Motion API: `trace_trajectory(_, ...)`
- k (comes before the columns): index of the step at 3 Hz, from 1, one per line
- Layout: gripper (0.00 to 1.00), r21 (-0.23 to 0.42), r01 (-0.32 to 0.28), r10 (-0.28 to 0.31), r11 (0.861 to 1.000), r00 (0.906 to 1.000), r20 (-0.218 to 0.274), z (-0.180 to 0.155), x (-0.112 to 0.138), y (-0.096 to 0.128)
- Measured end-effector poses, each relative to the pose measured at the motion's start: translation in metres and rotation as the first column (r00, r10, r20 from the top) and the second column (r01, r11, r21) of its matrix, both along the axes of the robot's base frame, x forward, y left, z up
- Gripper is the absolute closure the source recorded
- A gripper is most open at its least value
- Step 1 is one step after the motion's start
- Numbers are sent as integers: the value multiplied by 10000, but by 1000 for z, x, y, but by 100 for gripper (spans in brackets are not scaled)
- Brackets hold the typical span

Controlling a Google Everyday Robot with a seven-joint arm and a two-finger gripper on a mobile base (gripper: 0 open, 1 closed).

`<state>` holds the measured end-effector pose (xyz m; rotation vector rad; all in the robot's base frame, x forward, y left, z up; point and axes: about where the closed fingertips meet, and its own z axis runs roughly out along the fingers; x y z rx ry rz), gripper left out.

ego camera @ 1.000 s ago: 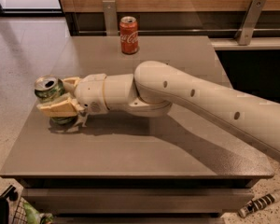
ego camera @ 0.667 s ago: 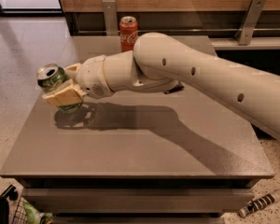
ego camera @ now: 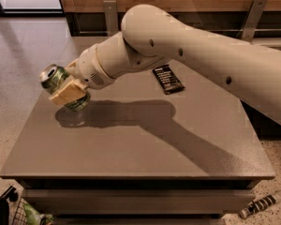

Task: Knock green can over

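The green can (ego camera: pixel 53 76), light green with a silver top, is tilted with its top toward the upper left, over the left part of the grey table (ego camera: pixel 131 144). My gripper (ego camera: pixel 69 92) is shut on the can, with a cream finger (ego camera: pixel 65 93) across its side. The can's lower end (ego camera: pixel 79 105) hangs just above its shadow on the table; I cannot tell whether it touches. My thick white arm reaches in from the right.
A black packet (ego camera: pixel 167 79) lies on the table below the arm. A wire basket (ego camera: pixel 18 214) sits on the floor at the front left and a striped stick (ego camera: pixel 264 204) at the front right. A wooden wall with metal brackets runs along the back.
The arm has turned the can, which is now more tilted. The red can is now hidden behind the arm; the black packet has come into view.
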<state>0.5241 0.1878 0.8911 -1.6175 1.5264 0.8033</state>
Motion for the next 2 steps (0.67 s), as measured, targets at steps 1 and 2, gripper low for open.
trace_trajectory(1, 100, -1381, -96, 101, 9904, 9999, 26, -12, -6, -2)
trace_trajectory(2, 100, -2760, -4, 39, 9612, 9999, 123, -21, -14, -8)
